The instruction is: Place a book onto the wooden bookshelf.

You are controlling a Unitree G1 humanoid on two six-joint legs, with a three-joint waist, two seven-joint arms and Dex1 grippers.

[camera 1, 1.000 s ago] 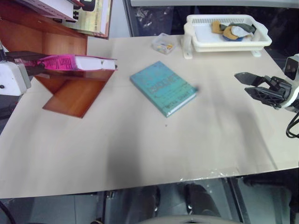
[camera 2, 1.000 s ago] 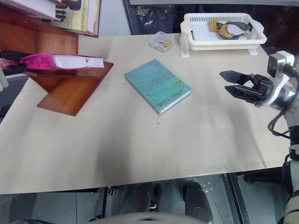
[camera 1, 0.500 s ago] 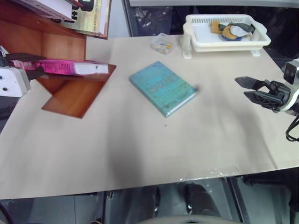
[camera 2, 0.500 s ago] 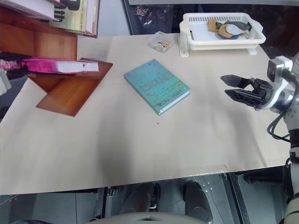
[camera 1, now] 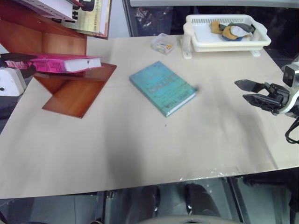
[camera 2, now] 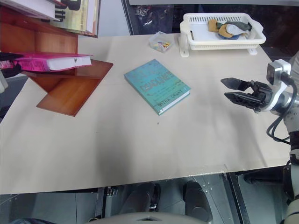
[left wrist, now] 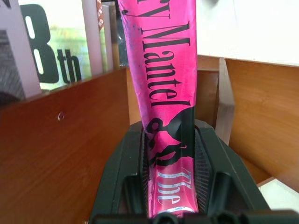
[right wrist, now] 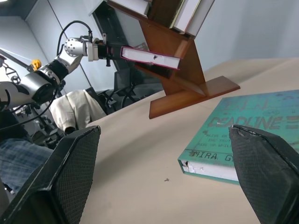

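The pink book (camera 1: 60, 63) lies flat at about ten o'clock at the wooden bookshelf, its spine end between the left gripper (left wrist: 169, 186) fingers and its white page edges facing the middle of the table. In the left wrist view the two black fingers flank the spine; they sit close on either side, yet I cannot tell whether they grip it or have just eased off. The book rests across a sloping board of the wooden bookshelf (camera 1: 74, 91), in the notch under the upper boards where pale books (camera 1: 88, 16) lean.

Over at three o'clock the right gripper (camera 2: 233, 90) hangs above the table with jaws spread wide and nothing in them. A teal-green book (camera 1: 162, 87) lies at twelve o'clock of centre, a white basket tray (camera 1: 226, 39) at one o'clock.

My read: this is the release. To do it well, the book's weight should be fully on the board before the fingers part wider; then back out straight along the spine, level, without dragging the cover. The risk is the book sliding off the tilted board toward the table.
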